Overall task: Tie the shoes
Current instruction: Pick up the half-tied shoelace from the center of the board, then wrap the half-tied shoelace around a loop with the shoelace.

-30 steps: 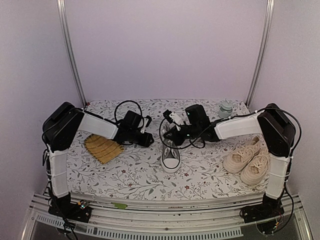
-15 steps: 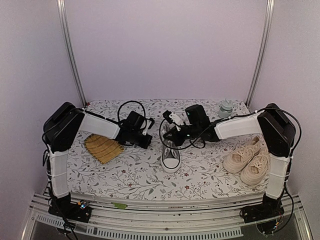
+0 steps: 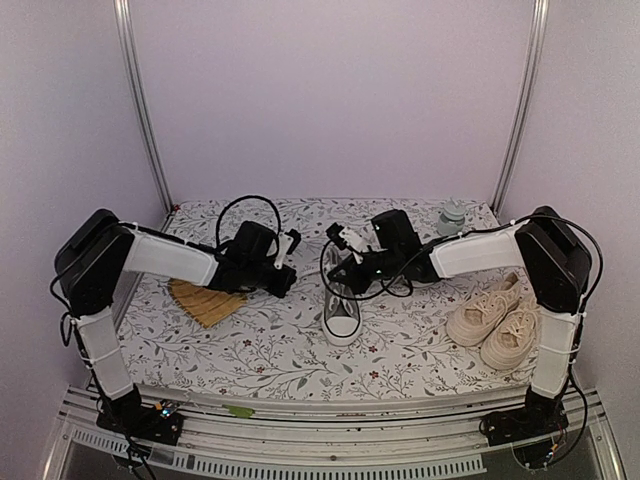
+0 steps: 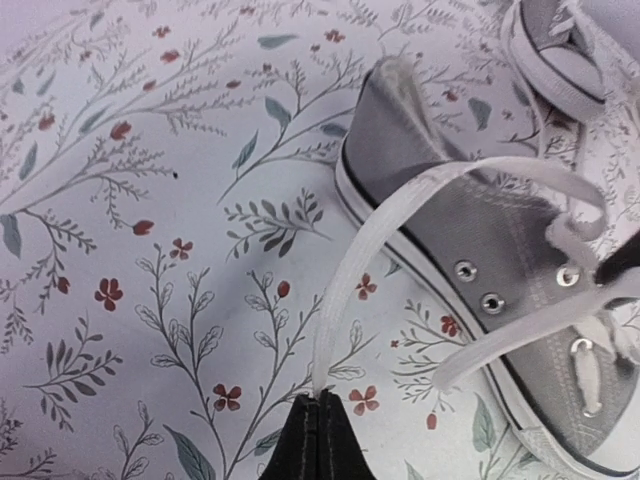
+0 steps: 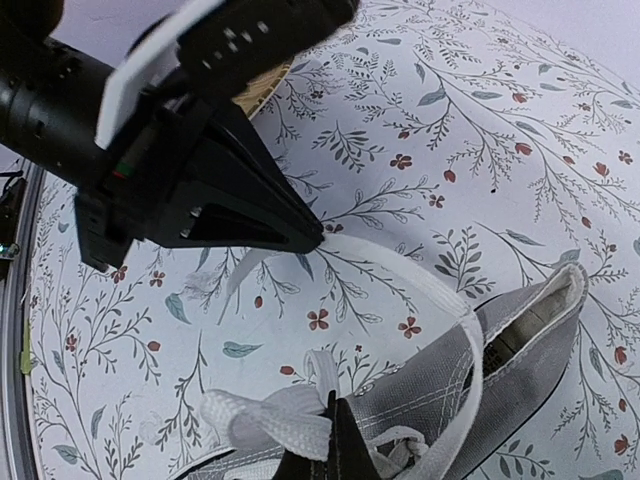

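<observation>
- Both wrist views show the left gripper [image 4: 320, 405] pinched shut on a white lace [image 4: 352, 265].
- The right gripper [image 5: 335, 412] likewise clamps the white lace.
- Overhead, the grey shoe [image 3: 341, 308] lies front-to-back, toe nearward.

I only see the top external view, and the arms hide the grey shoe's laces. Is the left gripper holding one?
Observer: Yes, the left gripper is shut on a white lace running to the grey shoe.
Operator: And the right?
Observer: The right gripper is pinched shut on another lace strand, close against that shoe.
Operator: Only one grey shoe?
Observer: No, a second grey shoe lies just beyond it.
</observation>
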`<state>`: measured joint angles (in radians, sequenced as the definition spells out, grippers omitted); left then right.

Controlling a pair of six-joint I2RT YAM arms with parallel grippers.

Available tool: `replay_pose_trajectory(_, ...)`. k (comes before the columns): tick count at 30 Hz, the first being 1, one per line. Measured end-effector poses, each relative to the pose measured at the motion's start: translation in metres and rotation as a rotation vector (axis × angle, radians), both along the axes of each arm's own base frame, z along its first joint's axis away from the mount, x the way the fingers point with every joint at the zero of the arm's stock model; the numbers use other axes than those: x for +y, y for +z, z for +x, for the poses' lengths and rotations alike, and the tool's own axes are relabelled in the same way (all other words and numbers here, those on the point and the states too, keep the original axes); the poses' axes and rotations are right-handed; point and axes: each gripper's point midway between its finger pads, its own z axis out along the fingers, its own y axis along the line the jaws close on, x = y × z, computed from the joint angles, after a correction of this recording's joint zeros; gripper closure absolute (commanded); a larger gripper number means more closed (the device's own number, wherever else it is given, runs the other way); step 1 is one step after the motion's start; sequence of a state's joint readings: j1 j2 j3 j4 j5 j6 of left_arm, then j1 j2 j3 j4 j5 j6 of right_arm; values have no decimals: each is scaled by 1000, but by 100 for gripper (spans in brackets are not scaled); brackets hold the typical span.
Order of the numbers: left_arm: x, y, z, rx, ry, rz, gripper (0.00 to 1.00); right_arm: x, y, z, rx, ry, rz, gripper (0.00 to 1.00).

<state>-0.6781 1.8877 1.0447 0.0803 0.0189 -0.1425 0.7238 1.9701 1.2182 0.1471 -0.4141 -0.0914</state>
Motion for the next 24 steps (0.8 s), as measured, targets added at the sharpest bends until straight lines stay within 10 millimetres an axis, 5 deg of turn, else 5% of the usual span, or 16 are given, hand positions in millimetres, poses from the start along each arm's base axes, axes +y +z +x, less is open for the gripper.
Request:
replay_pose_trajectory(6,-18,49,-27,-142,-137,-128,100,-7,0,2,34,13,11,99)
replay_pose_trajectory(13,-57,67,-78,-197,-366,-221,100,-4,10,2,48,46,39,99)
replay_pose_trajectory(24,-92,99,-91,-297,-536,-347,100,-8,8,-3,97,70,42,99)
